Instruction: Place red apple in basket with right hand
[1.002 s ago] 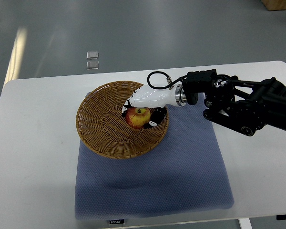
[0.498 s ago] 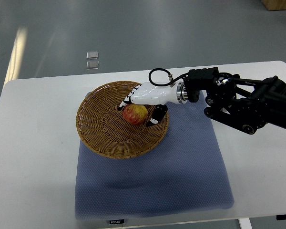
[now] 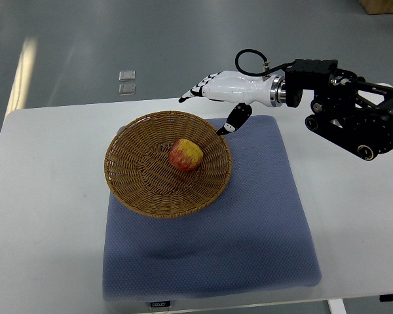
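A red and yellow apple (image 3: 186,155) lies inside the round wicker basket (image 3: 132,182), a little right of its middle. My right hand (image 3: 209,108) is white with black fingertips. It hangs open and empty above the basket's far right rim, apart from the apple. Its black arm (image 3: 354,118) comes in from the right edge. The left arm does not show.
The basket stands on the far left part of a blue-grey mat (image 3: 249,242) on a white table (image 3: 46,222). Two small clear squares (image 3: 127,82) lie on the grey floor beyond the table's far edge.
The right hand has let go of the apple and risen up and to the right, out of the basket. The apple stays in the basket.
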Tool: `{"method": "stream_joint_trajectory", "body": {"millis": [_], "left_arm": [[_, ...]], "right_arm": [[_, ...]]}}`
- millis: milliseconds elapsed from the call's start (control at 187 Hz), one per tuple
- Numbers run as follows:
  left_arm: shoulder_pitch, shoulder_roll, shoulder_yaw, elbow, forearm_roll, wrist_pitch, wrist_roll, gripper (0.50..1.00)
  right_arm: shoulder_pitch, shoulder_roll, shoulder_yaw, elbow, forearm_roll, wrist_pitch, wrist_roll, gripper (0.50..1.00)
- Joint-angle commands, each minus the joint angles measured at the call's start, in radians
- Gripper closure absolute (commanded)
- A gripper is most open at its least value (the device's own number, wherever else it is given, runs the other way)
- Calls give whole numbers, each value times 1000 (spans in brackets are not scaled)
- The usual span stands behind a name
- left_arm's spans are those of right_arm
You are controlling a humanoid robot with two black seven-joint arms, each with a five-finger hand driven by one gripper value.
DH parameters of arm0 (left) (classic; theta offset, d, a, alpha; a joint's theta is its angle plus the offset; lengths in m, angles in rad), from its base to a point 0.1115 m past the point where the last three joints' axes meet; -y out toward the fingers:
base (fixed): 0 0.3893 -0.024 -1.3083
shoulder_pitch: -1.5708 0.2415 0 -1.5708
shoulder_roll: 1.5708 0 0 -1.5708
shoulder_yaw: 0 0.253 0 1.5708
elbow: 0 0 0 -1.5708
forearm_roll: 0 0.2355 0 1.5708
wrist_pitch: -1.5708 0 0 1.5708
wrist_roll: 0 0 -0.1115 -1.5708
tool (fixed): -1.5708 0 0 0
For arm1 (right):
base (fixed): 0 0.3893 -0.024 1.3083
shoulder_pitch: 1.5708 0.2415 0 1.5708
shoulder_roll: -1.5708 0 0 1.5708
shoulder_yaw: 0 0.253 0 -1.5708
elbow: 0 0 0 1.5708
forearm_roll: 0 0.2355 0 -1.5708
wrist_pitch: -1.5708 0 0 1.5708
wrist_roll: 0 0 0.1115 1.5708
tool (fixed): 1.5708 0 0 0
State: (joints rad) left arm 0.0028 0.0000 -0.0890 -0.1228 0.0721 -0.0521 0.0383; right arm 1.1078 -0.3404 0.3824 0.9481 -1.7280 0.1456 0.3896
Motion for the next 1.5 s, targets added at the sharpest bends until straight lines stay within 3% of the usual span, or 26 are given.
{"method": "stream_joint_trajectory", "body": {"millis": [0, 96, 300, 632, 798, 1318, 1495], "left_arm": [[0, 0, 0, 0, 0, 0, 0, 500], [0, 0, 0, 0, 0, 0, 0, 500], [0, 0, 0, 0, 0, 0, 0, 500], [0, 0, 0, 0, 0, 0, 0, 500], [0, 0, 0, -1, 0, 0, 0, 500], [0, 0, 0, 0, 0, 0, 0, 500], [0, 0, 0, 0, 0, 0, 0, 500]], "right_arm": [[-25, -20, 44, -37, 90, 0, 0, 587], [-39, -22, 70, -84, 222, -6, -2, 587], [-137, -3, 95, -189, 425, -129, -3, 587], [-243, -14, 95, -198, 1005, -129, -5, 587], [-289, -3, 96, -198, 1142, -126, -2, 587], [-338, 34, 116, -198, 1745, 68, 6, 587], [-375, 58, 233, -200, 1769, 72, 6, 587]]}}
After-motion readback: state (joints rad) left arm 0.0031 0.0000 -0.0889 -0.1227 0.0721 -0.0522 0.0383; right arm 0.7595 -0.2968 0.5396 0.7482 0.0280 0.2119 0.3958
